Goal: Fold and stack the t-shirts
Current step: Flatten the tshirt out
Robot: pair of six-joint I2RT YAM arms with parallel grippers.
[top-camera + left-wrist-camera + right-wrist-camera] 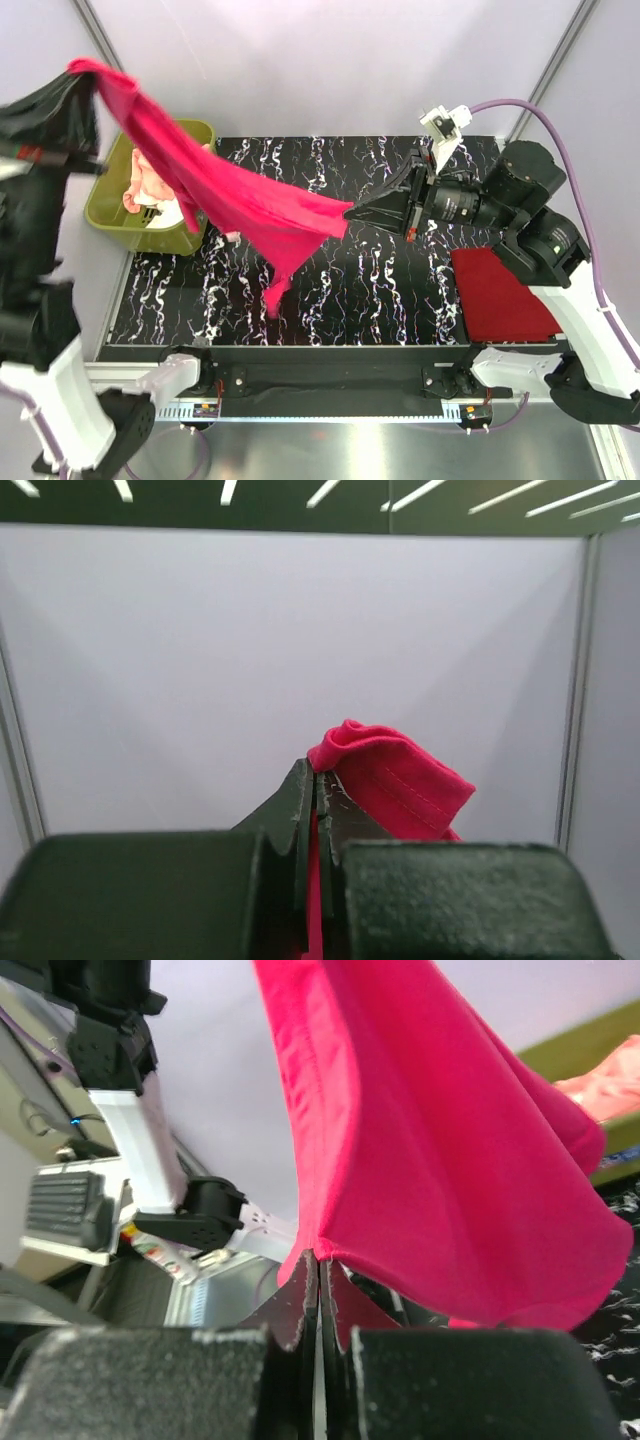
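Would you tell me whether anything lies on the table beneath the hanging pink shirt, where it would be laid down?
Nothing visible does: under the hot pink shirt the table shows only marbled top. The green tub sits far left, the folded red shirt far right.

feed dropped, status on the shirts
Left gripper, right gripper shut on hot pink t-shirt, stretched between them. Dark red t-shirt folded, right. Olive tub far left.

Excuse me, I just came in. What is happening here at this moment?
Two arms hold a hot pink t-shirt in the air between them. The left end effector grips one edge high up; the right end effector grips another, lower, over the table. A darker red t-shirt lies folded at the table's right side. A peach-pink t-shirt is in the olive tub.
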